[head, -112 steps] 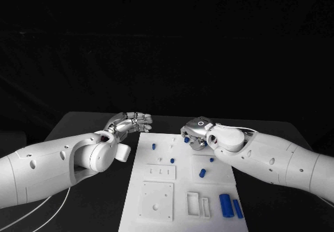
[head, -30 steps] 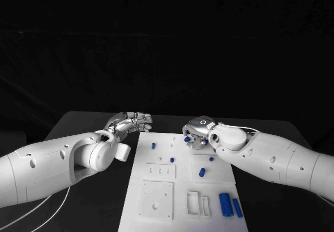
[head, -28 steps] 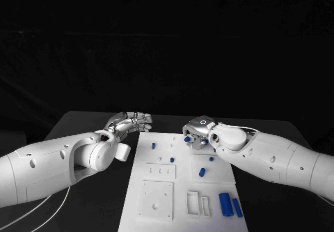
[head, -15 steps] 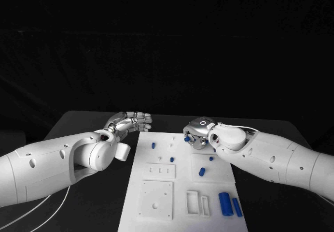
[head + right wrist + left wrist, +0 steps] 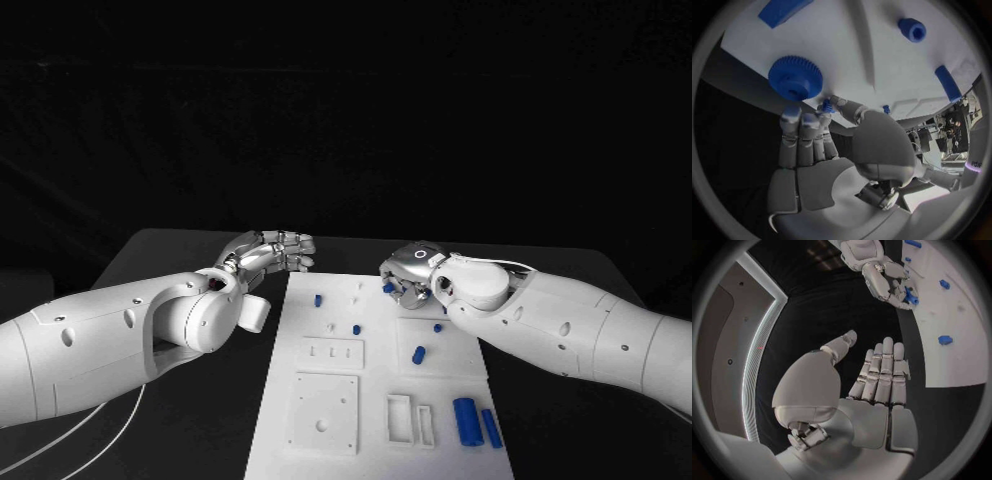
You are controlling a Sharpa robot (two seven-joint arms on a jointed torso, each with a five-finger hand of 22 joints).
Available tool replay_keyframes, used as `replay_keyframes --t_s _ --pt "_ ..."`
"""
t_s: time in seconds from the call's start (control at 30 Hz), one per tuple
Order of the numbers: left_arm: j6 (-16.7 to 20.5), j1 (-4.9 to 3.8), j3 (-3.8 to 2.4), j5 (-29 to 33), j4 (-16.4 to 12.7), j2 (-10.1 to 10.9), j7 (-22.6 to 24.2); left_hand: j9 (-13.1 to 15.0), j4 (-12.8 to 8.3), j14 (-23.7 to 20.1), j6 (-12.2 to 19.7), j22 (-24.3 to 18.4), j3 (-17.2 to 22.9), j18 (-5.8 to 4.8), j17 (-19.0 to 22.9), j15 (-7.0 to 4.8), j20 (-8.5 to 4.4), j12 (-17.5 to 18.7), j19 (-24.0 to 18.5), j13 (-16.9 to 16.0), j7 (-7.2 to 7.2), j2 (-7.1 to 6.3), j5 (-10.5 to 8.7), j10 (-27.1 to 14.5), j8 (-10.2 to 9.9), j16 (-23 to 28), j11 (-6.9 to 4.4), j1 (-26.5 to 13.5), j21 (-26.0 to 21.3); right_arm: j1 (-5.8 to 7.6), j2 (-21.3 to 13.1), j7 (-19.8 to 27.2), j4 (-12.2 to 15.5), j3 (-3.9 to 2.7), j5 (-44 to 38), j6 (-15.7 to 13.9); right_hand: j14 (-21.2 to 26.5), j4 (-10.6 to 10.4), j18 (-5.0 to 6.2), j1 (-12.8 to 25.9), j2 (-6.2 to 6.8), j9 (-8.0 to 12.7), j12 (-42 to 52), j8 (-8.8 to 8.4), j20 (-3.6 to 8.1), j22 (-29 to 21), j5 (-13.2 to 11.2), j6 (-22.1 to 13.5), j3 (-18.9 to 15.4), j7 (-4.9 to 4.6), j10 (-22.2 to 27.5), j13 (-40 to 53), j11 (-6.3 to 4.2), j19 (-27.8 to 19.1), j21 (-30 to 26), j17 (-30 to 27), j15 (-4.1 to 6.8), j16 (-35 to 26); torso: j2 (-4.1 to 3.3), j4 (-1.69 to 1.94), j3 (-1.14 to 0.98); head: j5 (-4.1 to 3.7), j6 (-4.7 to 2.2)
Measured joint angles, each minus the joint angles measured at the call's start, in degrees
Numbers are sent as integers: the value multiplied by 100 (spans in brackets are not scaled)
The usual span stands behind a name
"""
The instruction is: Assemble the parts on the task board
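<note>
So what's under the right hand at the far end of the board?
The right hand pinches a small blue part beside a blue gear on the task board. Whatever lies beneath its palm is covered.

Black table under a dark backdrop; thin white cable along it.
</note>
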State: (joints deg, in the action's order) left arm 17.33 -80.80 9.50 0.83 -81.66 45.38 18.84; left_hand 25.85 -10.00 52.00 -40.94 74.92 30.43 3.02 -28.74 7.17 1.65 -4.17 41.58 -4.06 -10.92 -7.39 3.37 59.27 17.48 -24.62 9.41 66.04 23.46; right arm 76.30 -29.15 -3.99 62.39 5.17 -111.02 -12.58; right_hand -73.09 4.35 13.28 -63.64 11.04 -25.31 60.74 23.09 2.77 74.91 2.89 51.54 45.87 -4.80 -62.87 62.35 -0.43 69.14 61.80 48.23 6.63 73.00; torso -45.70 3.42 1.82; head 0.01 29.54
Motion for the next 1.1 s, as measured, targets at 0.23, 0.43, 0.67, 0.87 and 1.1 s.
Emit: replay_keyframes --t_s 0.23,0.43,0.67,0.87,1.1 --pt "0 0 0 0 -1 -5 -4 0 -1 0 0 0 2 -4 -5 0 0 0 0 0 0 0 0 0 0 0 0 0 0 -10 -40 -49 102 7 52 -119 -32 0 0 35 35 -49 43 37 -1 0 0 0 31 0 1 -17 1 0 31 24 29 0 2 -3 -3 -3 -13" --pt "0 0 0 0 5 -9 -7 0 -15 0 0 -1 15 -7 -4 0 0 0 0 0 0 0 0 0 0 0 0 0 0 -10 -56 -80 200 6 366 -382 -30 2 -1 35 35 -49 43 37 -3 0 0 0 65 0 1 -29 1 -1 32 37 32 0 2 -1 -3 -4 -25" --pt "-1 0 0 -1 17 -16 -9 1 -15 0 0 -1 15 -8 -4 0 0 0 0 0 0 0 0 0 0 0 0 0 0 -10 -7 -83 258 -11 838 -746 -19 9 -1 47 23 -60 43 37 23 0 0 0 71 0 1 -47 1 26 51 53 43 0 3 4 -1 5 -43" --pt "-1 0 0 -1 17 -16 -11 1 -15 0 0 -1 15 -9 -3 0 0 0 0 0 0 0 0 0 0 0 0 0 0 -10 183 -87 198 -13 1165 -877 -19 19 -3 83 -12 -72 43 35 22 0 0 0 81 0 1 -58 1 26 55 66 43 0 4 4 3 9 -54" --pt "-1 0 0 -1 10 -29 -12 1 -15 0 0 -2 15 -10 -9 0 0 0 0 0 0 0 0 0 0 0 0 0 0 -20 436 -100 32 -13 1455 -879 -19 49 -3 112 -44 -86 43 32 21 0 -1 0 62 0 1 -73 1 26 55 77 42 1 4 3 7 -2 -71"
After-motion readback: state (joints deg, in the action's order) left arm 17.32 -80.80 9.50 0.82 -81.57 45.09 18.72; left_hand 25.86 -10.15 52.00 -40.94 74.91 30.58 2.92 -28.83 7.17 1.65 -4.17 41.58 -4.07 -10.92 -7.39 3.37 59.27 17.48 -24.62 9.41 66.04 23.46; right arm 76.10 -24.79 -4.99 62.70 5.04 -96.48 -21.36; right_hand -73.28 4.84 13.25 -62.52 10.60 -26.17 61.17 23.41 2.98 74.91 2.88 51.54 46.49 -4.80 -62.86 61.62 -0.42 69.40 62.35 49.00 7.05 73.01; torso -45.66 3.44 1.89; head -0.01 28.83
